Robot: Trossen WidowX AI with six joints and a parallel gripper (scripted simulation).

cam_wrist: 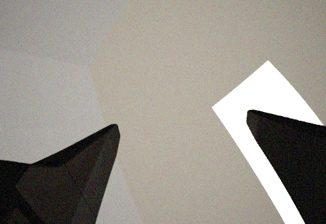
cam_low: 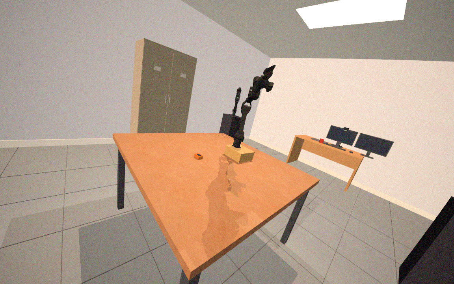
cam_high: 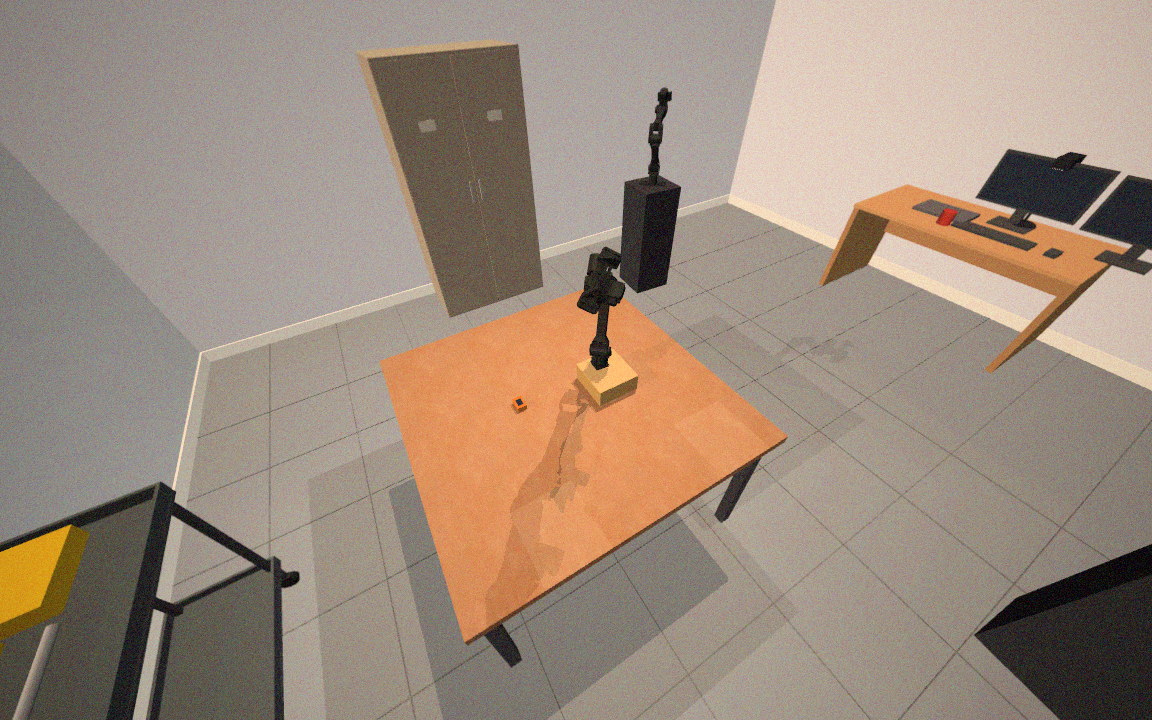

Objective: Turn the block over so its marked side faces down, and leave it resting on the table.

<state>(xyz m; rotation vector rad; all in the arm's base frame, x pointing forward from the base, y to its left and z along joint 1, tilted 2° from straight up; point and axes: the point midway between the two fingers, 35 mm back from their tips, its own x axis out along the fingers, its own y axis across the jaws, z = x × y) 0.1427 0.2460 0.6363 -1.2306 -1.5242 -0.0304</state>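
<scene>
Fingers of the gripper stand wide apart with nothing between them, high above the table. The orange block rests on it, dark mark up; a slow, square descent onto opposite sides would suit the approach.
</scene>
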